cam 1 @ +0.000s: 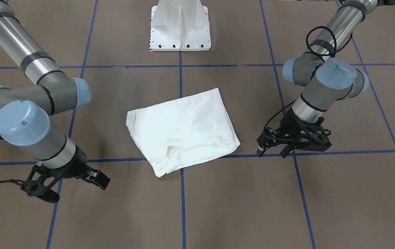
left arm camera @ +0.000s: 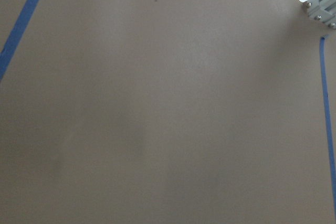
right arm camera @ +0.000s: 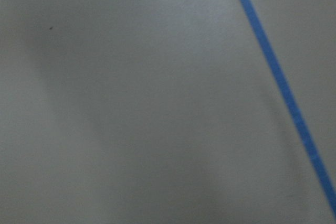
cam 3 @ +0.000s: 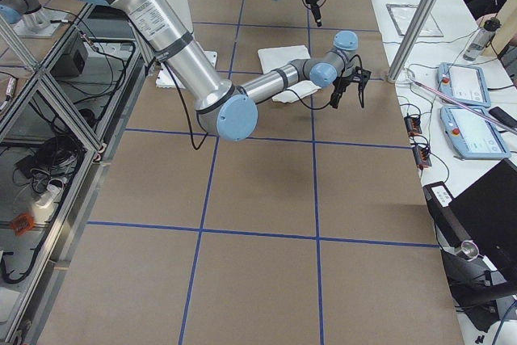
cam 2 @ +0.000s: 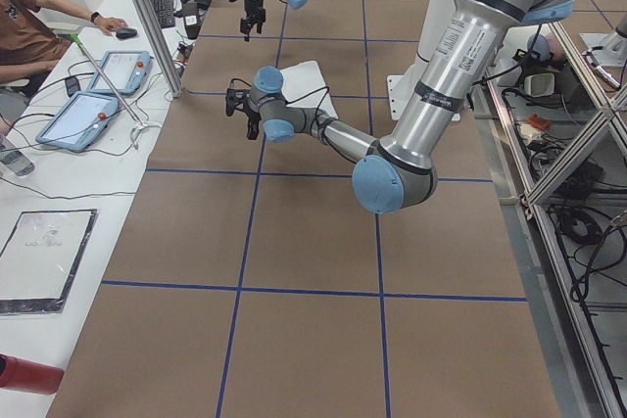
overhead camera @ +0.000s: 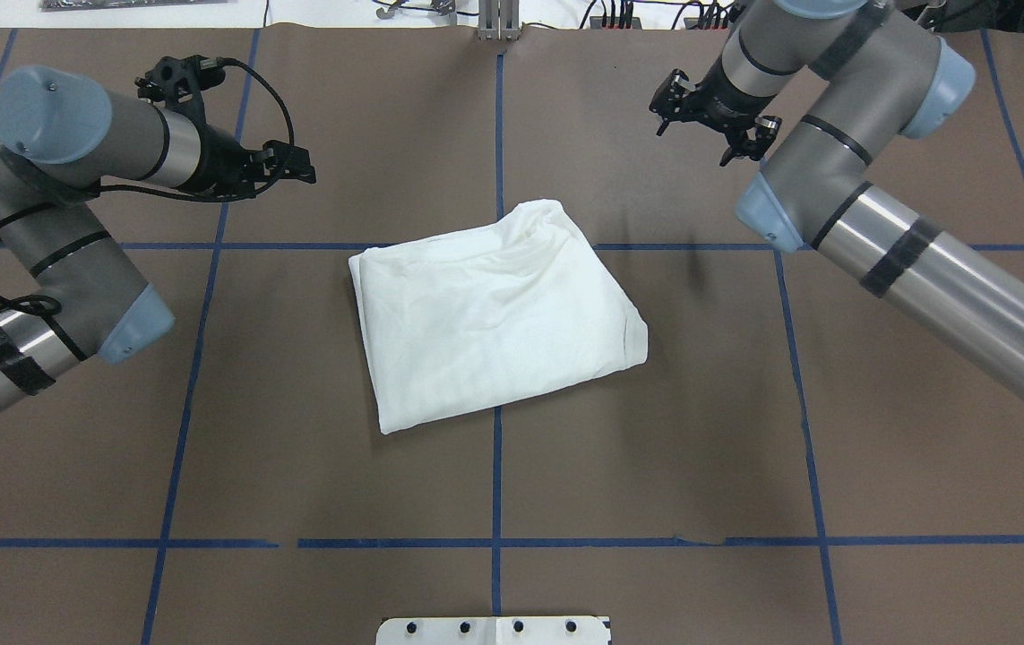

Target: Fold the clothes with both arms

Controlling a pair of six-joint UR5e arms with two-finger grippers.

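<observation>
Brown paper-covered table (overhead camera: 296,448), blue tape grid (overhead camera: 495,134). Fingers of left gripper (cam 1: 272,152) spread wide, holding nothing; right gripper (cam 1: 76,190) same. Both sit above the table either side of the T-shirt (overhead camera: 494,313), well apart from it. Shirt folded to a rough rectangle at table centre, over a tape crossing. Wrist cams: only paper + tape. Left side view adds a person (cam 2: 29,26) at a desk w/ tablets (cam 2: 118,72). Paper shows round every shirt edge.

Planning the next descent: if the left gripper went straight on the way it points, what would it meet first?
The left gripper points down: likely bare table, clear of the shirt; it is well above the table.
</observation>
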